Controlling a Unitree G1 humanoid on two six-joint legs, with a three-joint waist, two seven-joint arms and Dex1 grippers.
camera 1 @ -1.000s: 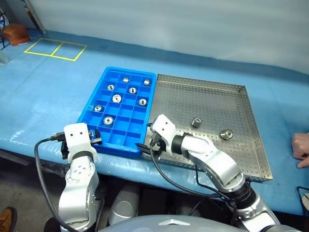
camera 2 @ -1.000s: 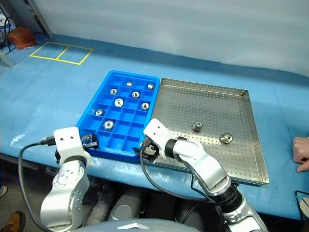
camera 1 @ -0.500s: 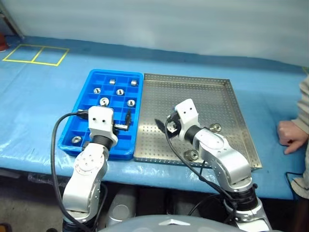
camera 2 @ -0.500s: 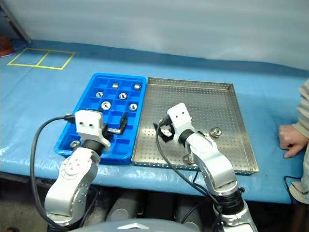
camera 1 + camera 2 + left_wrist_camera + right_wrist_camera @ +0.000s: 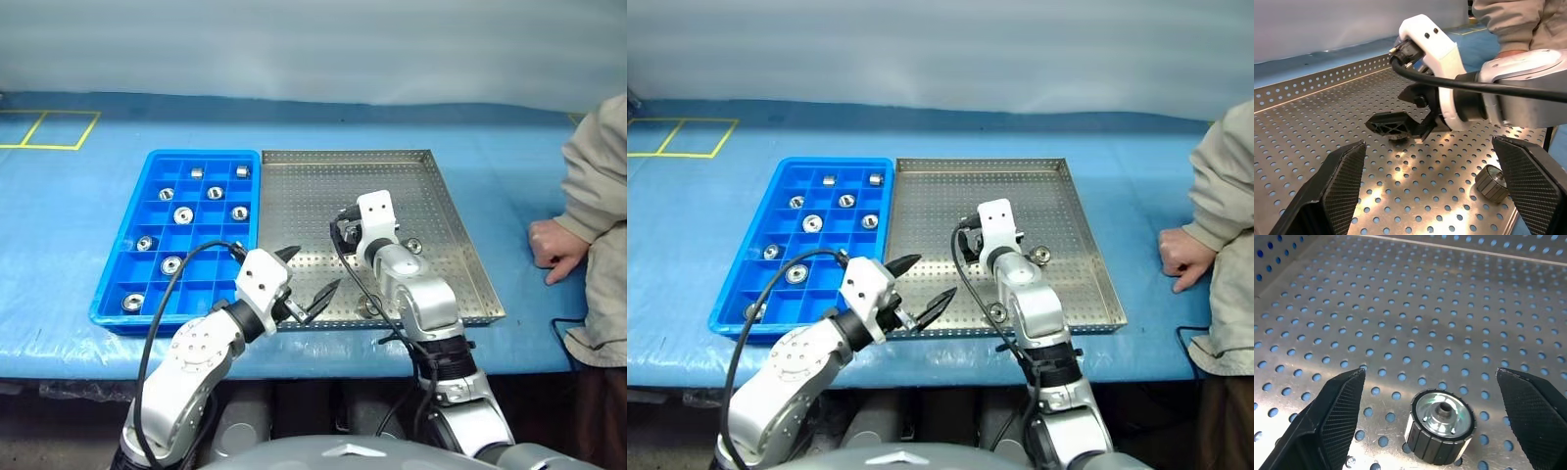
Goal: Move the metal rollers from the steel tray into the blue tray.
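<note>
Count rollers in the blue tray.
9 rollers in the blue tray: six paired across the three far rows, three singly nearer, leftward. The cable may hide more.

blue-covered table (image 5: pixel 69 211) with yellow tape marks (image 5: pixel 44 129), before a pale grey wall (image 5: pixel 313 44)

The steel tray (image 5: pixel 294 196) is shiny silver metal, and its floor is full of tiny round holes. Light bounces off it in bright spots. The blue tray (image 5: pixel 113 294) is smooth, bright plastic. The metal rollers (image 5: pixel 1439 433) have a shiny silver face, and the near one has a dark side with little ridges that looks rough. The table cover (image 5: pixel 88 186) is blue and a bit wrinkly and shiny, like a plastic sheet. The gripper fingers (image 5: pixel 1342 178) are black and matt, with a fine bumpy pattern. A person's sleeve (image 5: pixel 598 162) is soft beige cloth.
</note>
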